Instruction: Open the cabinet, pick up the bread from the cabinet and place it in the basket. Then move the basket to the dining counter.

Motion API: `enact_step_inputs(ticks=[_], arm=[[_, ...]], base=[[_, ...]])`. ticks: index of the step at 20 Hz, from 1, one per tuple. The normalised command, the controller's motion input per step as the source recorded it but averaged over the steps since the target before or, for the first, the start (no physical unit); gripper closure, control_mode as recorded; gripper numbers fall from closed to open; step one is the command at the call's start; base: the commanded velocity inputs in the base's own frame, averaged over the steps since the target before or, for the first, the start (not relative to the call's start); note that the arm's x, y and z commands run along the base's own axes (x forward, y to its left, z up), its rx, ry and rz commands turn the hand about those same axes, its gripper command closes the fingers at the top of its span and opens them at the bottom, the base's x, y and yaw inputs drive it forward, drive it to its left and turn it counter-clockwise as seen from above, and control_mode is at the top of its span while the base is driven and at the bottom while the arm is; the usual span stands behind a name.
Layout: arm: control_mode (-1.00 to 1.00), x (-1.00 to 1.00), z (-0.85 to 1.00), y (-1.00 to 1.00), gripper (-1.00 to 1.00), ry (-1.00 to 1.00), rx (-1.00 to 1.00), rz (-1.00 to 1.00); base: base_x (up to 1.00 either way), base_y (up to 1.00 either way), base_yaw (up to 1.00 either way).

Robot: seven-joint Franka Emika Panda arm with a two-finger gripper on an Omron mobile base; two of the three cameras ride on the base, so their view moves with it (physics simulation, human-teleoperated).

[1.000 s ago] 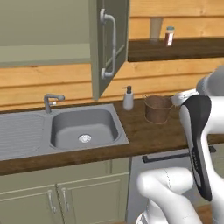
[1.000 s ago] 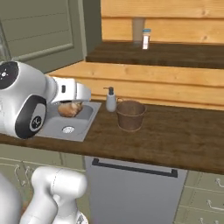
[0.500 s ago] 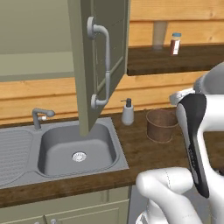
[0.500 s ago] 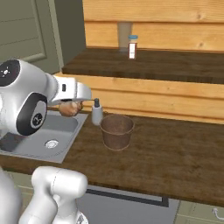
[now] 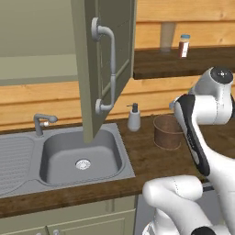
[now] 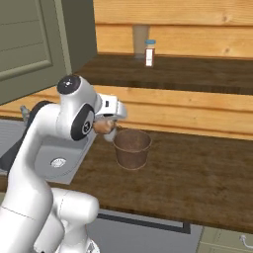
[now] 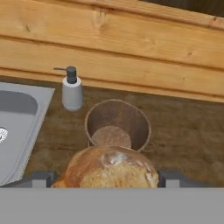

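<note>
Closer now, the base has rolled toward the basket (image 7: 117,124) beside the sink. Wide-spread jaws of the gripper (image 7: 107,179) clamp the bread (image 7: 107,168) across its sides, just above the near rim. Looks light, crusty, easily crushed.

From the hand view I see just the top of the bread (image 7: 109,168); its lower part is cut off at the bottom, and it covers the near rim of the basket (image 7: 117,124). The tool (image 7: 105,179) shows me only two grey finger stubs flanking the loaf. In the left base view my own arm hides the tool, the bread and the basket's right side. The cabinet (image 5: 98,69) door runs off the top edge. The label on the shelf jar (image 6: 149,53) is too small to read.
</note>
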Motion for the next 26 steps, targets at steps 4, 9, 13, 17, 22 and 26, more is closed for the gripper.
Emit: enact_step_inputs(ticks=[4, 9, 13, 17, 22, 26], arm=[[-1.00, 0.97, -0.87, -0.08, 1.00, 0.20, 0.00, 0.00], [-1.00, 0.85, -0.51, -0.31, 1.00, 0.03, 0.00, 0.00], [-1.00, 0.72, -0.50, -0.24, 1.00, 0.01, 0.00, 0.00], [-1.00, 0.54, -0.68, -0.27, 1.00, 0.01, 0.00, 0.00], [-1.00, 0.41, -0.49, -0.17, 1.00, 0.00, 0.00, 0.00], [-1.00, 0.18, -0.48, -0.06, 1.00, 0.00, 0.00, 0.00]], base=[[0.00, 0.00, 0.00], [0.00, 0.00, 0.00], [0.00, 0.00, 0.00], [0.00, 0.00, 0.00], [0.00, 0.00, 0.00], [0.00, 0.00, 0.00]])
